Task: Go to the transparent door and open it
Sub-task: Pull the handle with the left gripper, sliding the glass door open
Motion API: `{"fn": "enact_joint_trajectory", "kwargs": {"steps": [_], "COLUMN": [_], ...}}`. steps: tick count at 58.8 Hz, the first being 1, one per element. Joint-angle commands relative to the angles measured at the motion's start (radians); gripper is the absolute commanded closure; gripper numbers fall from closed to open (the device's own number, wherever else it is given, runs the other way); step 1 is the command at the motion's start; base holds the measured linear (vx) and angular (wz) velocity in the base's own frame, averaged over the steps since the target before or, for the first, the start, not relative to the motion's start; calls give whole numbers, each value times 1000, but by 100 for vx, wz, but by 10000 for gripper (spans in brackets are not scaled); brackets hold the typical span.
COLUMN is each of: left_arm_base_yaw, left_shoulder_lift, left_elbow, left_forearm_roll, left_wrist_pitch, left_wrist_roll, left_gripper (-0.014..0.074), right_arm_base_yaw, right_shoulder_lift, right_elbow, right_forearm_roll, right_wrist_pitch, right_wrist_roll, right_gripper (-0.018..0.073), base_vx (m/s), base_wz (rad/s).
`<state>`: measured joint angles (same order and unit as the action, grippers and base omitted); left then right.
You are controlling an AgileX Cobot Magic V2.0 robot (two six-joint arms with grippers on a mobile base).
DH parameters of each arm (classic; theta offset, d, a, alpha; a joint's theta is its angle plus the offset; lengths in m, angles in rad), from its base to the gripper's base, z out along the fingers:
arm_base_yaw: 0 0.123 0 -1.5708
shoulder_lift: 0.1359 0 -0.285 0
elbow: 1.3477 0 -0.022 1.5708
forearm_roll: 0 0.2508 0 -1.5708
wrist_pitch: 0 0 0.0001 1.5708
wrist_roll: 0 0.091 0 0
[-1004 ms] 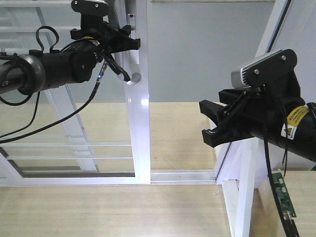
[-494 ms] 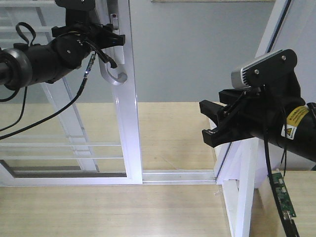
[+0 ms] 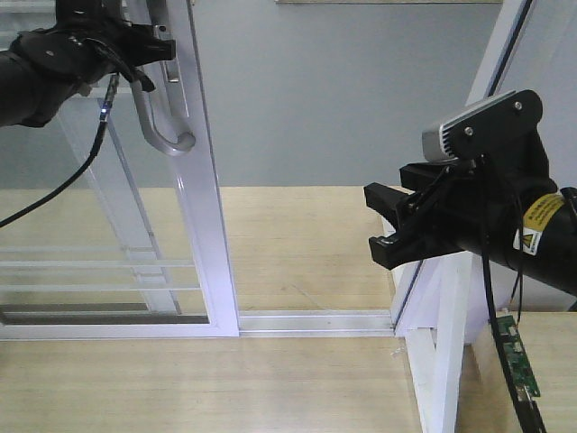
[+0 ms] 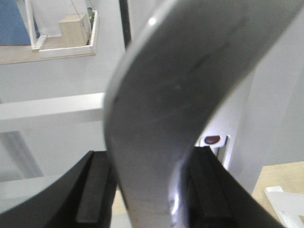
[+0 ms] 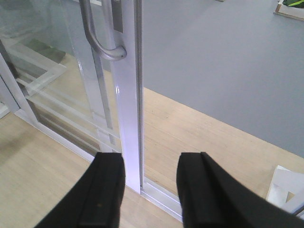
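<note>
Only container-type thing I can spot is a shallow white-walled tray point(image 4: 66, 49) way back in the left wrist view, with a tan box point(image 4: 72, 26) sitting in it. The transparent door point(image 3: 200, 207) is at the left of the front view. It's clear glass in a white frame with thin white horizontal bars point(image 3: 90, 263), standing on the floor track point(image 3: 315, 322). There's a wide gap between its stile and the white frame post point(image 3: 446, 361) on the right. The left gripper point(image 3: 153, 52) is clamped on the curved grey pull handle point(image 3: 162, 131), with its black fingers point(image 4: 95, 190) pressed either side of it. The right gripper point(image 3: 383, 221) hangs near the post with its fingers spread and nothing in them.
</note>
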<state>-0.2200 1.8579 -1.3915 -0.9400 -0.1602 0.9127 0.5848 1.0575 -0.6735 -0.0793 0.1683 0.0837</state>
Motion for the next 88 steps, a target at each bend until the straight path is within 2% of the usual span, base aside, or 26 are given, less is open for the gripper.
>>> {"fn": "enact_joint_trajectory", "kwargs": {"steps": [1,18,40,48,61,72,79,88], "left_arm_base_yaw": [33,127,236,292,412,489,492,488], "left_shoulder_lift": [-83,-126,-187,-209,-242,-288,-326,-370], "left_elbow": [-34,-34,-34,-34,-34,-34,-34,-32], "left_forearm_roll": [5,8,110,148,148,143,135,134], "left_wrist_pitch": [-57,75,276,376,509,686,825,1050], "left_wrist_roll": [1,4,4,4,4,4,-10,-66], "left_gripper": [177,177,177,177,177,177,177,177], "right_arm_base_yaw": [-5,-5,-5,-5,-5,-5,-5,-5], "right_shoulder_lift": [-20,-20,-20,-20,-20,-20,-20,-20], "right_elbow": [-29,-29,-29,-29,-29,-29,-29,-29], "right_forearm_roll": [-10,-10,-10,-10,-10,-10,-10,-5], "right_wrist_pitch": [-75,-75,-75,-75,-75,-75,-80,-60], "right_wrist_roll": [-9,-9,-9,-9,-9,-9,-9,-4], "right_gripper": [201,201,201,201,201,201,201,201], "base_vx": [0,0,0,0,0,0,0,0], "base_wz": [0,0,0,0,0,0,0,0]}}
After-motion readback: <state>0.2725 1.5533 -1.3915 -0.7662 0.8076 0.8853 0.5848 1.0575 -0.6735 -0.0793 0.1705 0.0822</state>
